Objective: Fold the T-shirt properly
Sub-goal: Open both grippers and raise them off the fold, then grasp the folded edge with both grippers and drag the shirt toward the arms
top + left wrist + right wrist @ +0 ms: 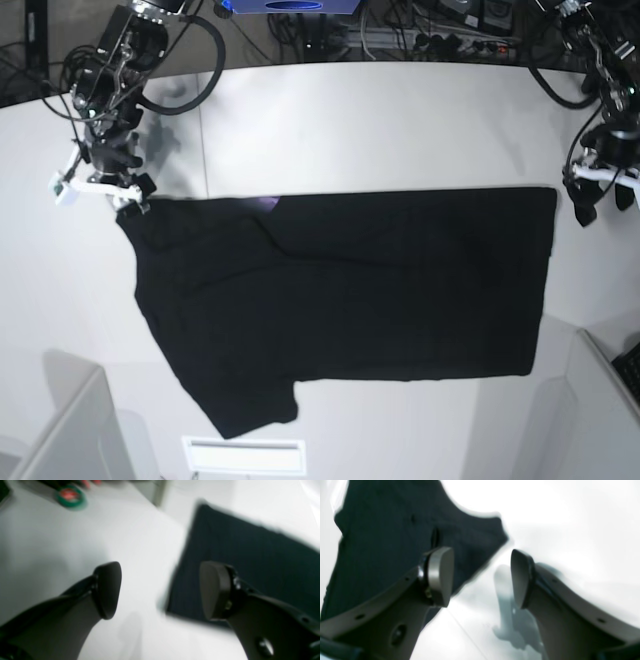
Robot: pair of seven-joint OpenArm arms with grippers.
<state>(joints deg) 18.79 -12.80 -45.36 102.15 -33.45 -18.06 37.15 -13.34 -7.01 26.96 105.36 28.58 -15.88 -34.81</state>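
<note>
Black T-shirt [360, 290] spread flat across the middle of the white surface [400, 120], one short sleeve hanging toward 7 o'clock in the base view, straight hem edge at 3 o'clock. Sliver of purple showing at the shirt's upper edge, near 11 o'clock. Cloth mostly smooth, with a few shallow creases on its 9 o'clock half.

Right gripper [128, 196] poised at the shirt's 10 o'clock corner, jaws apart and holding nothing; in the right wrist view the same gripper [482, 577] straddled the cloth's edge, one finger over dark fabric [395, 542], the other over bare surface. Contact with the cloth could not be told from the blur.

Left gripper [603, 200] stood just off the shirt's 2 o'clock corner, over bare surface. In the left wrist view its jaws gaped wide and empty [160, 590], with the shirt's corner [250, 562] lying at 3 o'clock under one finger. Blurred green and red round object [70, 496] sat far off at 11 o'clock.
</note>
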